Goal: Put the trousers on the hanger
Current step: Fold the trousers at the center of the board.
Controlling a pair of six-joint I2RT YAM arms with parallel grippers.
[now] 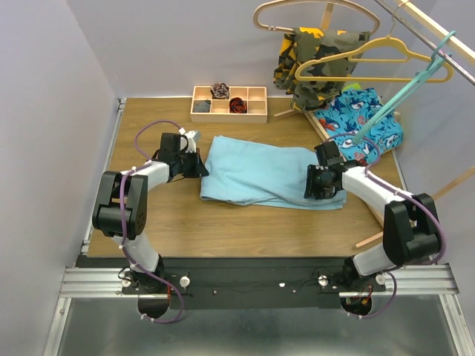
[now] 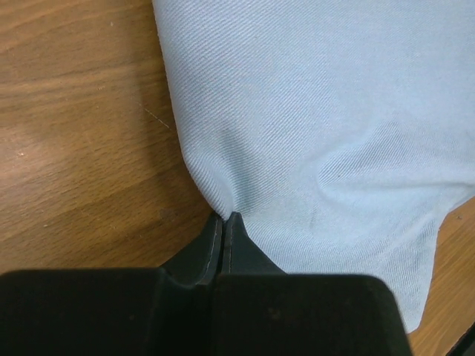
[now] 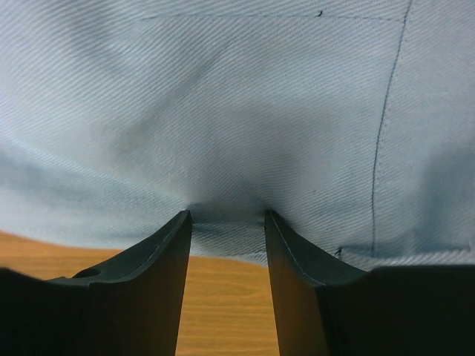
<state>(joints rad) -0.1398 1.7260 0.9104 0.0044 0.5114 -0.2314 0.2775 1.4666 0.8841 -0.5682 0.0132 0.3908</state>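
Observation:
The light sky-blue trousers [image 1: 260,174] lie folded flat across the middle of the wooden table. My left gripper [image 1: 200,165] is at their left edge, and in the left wrist view it [image 2: 224,216] is shut on a pinch of the trousers' [image 2: 334,111] hem. My right gripper [image 1: 312,190] is at their right edge. In the right wrist view it [image 3: 228,215] is open, jaws well apart, with the trousers' [image 3: 237,96] edge lying between the tips. The teal hanger [image 1: 404,89] hangs slanted from the rail at the back right.
A wooden compartment tray [image 1: 228,103] holding rolled items stands at the back. At the back right are a camouflage garment [image 1: 312,63], a yellow hanger [image 1: 371,63], a pale wooden hanger [image 1: 312,9] and a blue shark-print cloth [image 1: 360,122]. A wooden stick [image 1: 371,239] lies near the right arm.

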